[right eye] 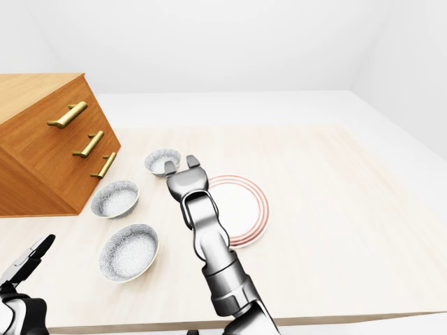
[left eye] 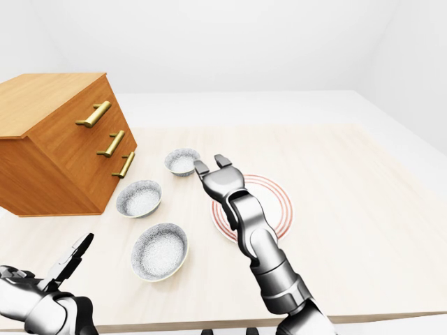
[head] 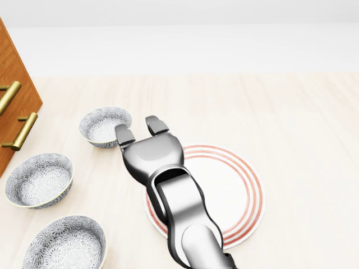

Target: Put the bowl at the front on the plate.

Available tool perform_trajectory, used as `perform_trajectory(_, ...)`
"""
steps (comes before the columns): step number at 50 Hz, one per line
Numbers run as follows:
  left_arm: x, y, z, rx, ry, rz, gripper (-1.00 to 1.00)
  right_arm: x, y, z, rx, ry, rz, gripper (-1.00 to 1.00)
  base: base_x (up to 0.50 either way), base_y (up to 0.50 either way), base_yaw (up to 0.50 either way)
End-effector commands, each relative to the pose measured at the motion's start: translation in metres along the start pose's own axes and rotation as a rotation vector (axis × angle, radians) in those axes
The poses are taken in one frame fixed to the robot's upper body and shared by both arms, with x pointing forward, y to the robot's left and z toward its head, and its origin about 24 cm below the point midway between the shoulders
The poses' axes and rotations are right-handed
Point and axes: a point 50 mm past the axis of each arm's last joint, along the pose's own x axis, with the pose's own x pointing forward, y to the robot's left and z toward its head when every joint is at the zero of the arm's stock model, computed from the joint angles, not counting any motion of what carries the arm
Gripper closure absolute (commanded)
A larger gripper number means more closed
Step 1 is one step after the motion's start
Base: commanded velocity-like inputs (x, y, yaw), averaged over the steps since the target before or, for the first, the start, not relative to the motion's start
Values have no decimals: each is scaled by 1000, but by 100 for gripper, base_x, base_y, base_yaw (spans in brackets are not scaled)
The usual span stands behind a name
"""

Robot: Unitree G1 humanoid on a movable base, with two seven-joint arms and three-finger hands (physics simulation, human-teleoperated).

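The nearest bowl (left eye: 160, 250) sits on the table (left eye: 363, 230) at the lower left of the left-eye view, well apart from the right hand (head: 141, 132). That hand hovers with fingers spread and empty over the left edge of the red-ringed plate (head: 238, 190), just beside the farthest bowl (head: 104, 126). The left hand (left eye: 66, 262) is open, low at the left. No writing shows anywhere.

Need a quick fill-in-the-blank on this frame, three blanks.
1. The table holds ____ bowls.
2. The right robot hand reaches over the ____-ringed plate.
3. Its open fingers stand beside the top bowl, holding ____.

Missing words: three; red; nothing
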Motion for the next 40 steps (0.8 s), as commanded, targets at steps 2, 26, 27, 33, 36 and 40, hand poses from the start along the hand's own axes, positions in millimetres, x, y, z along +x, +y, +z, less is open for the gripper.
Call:
perform_trajectory(2, 1, 0, 0, -1, 4, 3, -100, 7, -3, 24, -51, -46, 18, -100, 0, 0, 0)
perform_trajectory(26, 0, 1, 2, -1, -3, 1, -100, -8, 26, 62, -84, -213, 66, -100, 0, 0, 0)
perform_trajectory(27, 0, 1, 3, -2, -4, 2, -100, -9, 25, 63, -92, -220, 65, -100, 0, 0, 0)
perform_trajectory(33, 0, 0, 2, 0, -3, 2, -100, -25, 22, 72, -115, -256, 40, -100, 0, 0, 0)
perform_trajectory(36, 0, 0, 1, 2, -3, 1, -100, -33, 23, 77, -127, -269, 20, -100, 0, 0, 0)
perform_trajectory(40, 0, 0, 1, 2, -5, 1, -100, -39, 26, 84, -128, -293, 19, -100, 0, 0, 0)
